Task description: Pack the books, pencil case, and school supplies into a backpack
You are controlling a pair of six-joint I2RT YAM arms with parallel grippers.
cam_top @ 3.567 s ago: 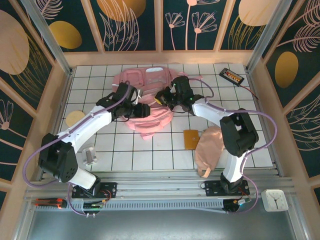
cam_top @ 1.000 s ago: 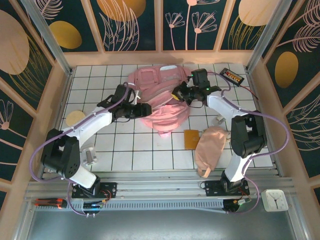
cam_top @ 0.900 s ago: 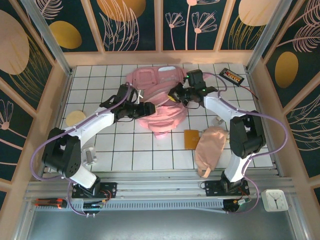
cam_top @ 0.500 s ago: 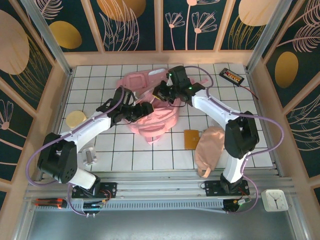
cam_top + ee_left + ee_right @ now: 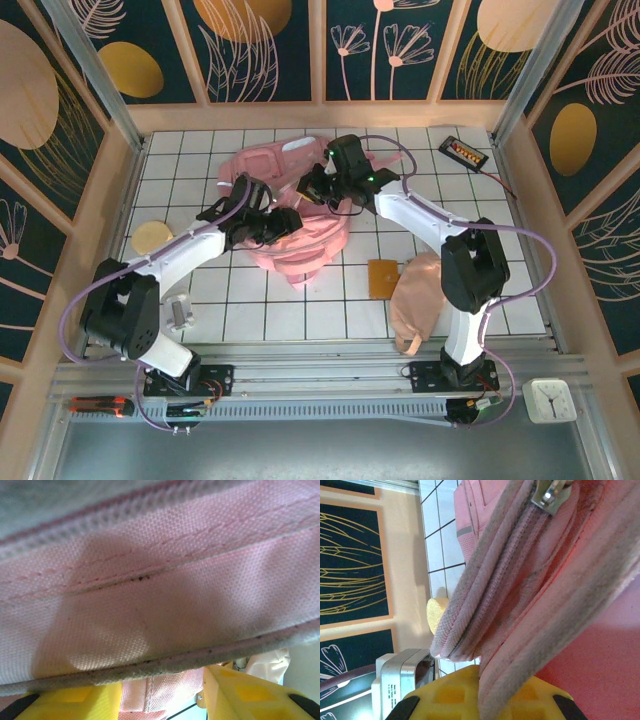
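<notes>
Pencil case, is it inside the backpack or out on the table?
Out. The pencil case lies on the table beside the orange pad, apart from the backpack.

The left gripper [image 5: 283,222] has its fingertips buried in folds of the backpack [image 5: 305,255], so I can't tell whether they pinch anything. Up close, the cloth blurs along the top and the yellow fingers [image 5: 240,695] are cut off by the bottom edge. The right arm [image 5: 470,275] covers the far right part of the pencil case [image 5: 415,300].
</notes>
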